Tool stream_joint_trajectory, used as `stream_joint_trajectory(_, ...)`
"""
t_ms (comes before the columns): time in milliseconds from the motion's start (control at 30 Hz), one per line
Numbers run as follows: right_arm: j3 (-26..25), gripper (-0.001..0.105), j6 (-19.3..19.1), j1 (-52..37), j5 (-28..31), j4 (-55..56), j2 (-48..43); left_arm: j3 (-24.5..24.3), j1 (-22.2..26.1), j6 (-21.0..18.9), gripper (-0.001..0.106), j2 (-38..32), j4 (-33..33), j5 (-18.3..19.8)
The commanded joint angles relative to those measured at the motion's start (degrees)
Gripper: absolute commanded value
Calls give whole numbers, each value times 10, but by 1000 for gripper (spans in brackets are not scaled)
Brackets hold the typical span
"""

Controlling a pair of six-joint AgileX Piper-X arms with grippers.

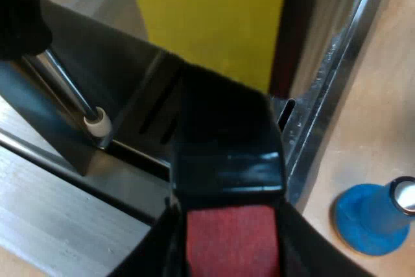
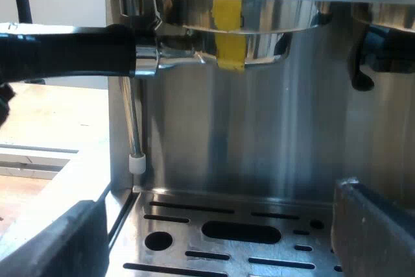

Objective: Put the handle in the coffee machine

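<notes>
Wood of a pale tabletop (image 1: 382, 95) is the ground surface here. A blue tamper (image 1: 373, 218) stands on it, just beside the steel edge of the espresso machine (image 1: 324, 89).

From the left wrist, the left gripper (image 1: 232, 251) has its two black fingers (image 1: 146, 257) pressed to either side of the red end of the dark handle (image 1: 227, 154), clamped on it. The handle reaches away from the claw toward the machine's front, above the slotted drip tray (image 1: 133, 121). Just beyond it rises a flat yellow surface (image 1: 207, 17). A steam wand (image 1: 65, 89) with a white tip slants down near the tray's corner. Nearer lie pale grey boards (image 1: 52, 212); what they belong to cannot be told.

From the right wrist, the right gripper (image 2: 224, 231) hangs low before the machine's front, over the drip tray. Its fingers are spread wide with nothing between them. High up, the metal holder (image 2: 259, 47) sits under the brew head, with a strip of yellow tape (image 2: 228, 34) running down across both. The handle runs out level from it and crosses in front of the steam wand. Whether the holder is locked home cannot be told. Past the machine's side the wooden tabletop goes on toward a pale wall (image 2: 65, 8).
</notes>
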Motion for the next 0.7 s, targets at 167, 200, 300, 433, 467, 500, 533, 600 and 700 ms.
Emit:
stream_joint_trajectory(167,-1,72,-6,0,-1,1,-4,-30,0,-18,0,-17,-21,90)
stream_joint_trajectory(200,-1,72,-6,0,-1,1,-4,-30,0,-18,0,-17,-14,94)
stream_joint_trajectory(300,-1,72,-6,0,-1,1,-4,-30,0,-18,0,-17,-12,96)
stream_joint_trajectory(433,-1,72,-6,0,-1,1,-4,-30,0,-18,0,-17,-12,96)
stream_joint_trajectory(467,-1,72,-6,0,-1,1,-4,-30,0,-18,0,-17,-12,96)
stream_joint_trajectory(500,-1,72,-6,0,-1,1,-4,-30,0,-18,0,-17,-12,96)
stream_joint_trajectory(533,-1,72,-6,0,-1,1,-4,-30,0,-18,0,-17,-12,96)
stream_joint_trajectory(600,-1,72,-6,0,-1,1,-4,-30,0,-18,0,-17,-12,96)
stream_joint_trajectory(700,-1,72,-6,0,-1,1,-4,-30,0,-18,0,-17,-12,96)
